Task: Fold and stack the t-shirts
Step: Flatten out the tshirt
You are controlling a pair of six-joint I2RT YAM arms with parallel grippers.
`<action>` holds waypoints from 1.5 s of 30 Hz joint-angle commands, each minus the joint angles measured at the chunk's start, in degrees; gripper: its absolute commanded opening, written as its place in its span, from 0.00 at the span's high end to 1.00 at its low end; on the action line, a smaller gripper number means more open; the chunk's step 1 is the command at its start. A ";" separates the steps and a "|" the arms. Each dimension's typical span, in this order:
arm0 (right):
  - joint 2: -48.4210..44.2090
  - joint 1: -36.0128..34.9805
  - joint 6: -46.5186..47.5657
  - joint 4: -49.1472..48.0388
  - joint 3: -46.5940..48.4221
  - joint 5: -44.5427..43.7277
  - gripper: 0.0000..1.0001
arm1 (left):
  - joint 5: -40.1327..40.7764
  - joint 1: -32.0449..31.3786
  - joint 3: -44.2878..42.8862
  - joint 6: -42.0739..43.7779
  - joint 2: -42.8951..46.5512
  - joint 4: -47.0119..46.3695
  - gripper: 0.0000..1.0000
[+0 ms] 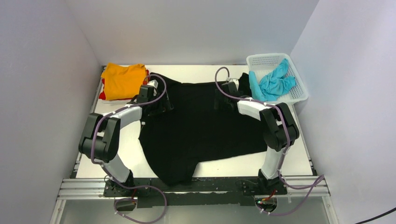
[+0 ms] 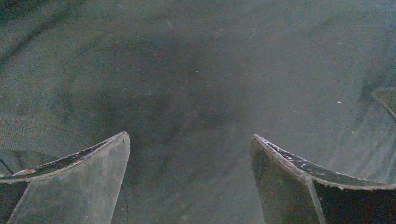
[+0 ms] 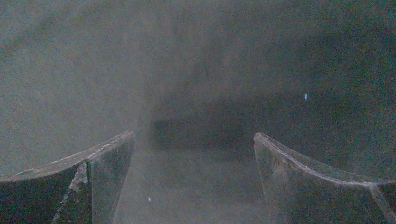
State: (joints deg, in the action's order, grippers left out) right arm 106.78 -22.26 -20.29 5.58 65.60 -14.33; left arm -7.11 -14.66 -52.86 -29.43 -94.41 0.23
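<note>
The black t-shirt lies spread over the middle of the table, one corner hanging toward the near edge. My left gripper is over its far left part and my right gripper over its far right part. In the left wrist view the black cloth fills the frame and the gripper is open, with only cloth beneath the gap. In the right wrist view the black cloth also fills the frame and the gripper is open. A folded orange t-shirt lies on a red one at the far left. A turquoise t-shirt lies in the basket.
A white lattice basket stands at the far right corner. White walls close in the table on the left, back and right. The arm bases sit on a black rail at the near edge.
</note>
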 commanded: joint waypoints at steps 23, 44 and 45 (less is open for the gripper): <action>1.22 4.60 -5.94 1.10 -0.24 7.31 0.00 | 0.74 3.84 -54.90 3.93 -39.05 23.47 0.01; -23.47 -31.06 54.32 -2.58 -15.21 41.53 0.00 | -2.69 -3.19 6.16 -2.17 21.40 13.32 0.01; -22.32 -33.17 57.35 -0.43 -13.52 40.26 0.00 | -1.49 -3.19 8.97 -3.27 24.06 13.27 0.00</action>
State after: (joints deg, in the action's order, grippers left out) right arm 83.77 -50.48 15.55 3.05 50.24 19.42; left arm -11.31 -18.52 -54.35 -26.48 -75.07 13.61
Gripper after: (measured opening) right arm 0.997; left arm 0.994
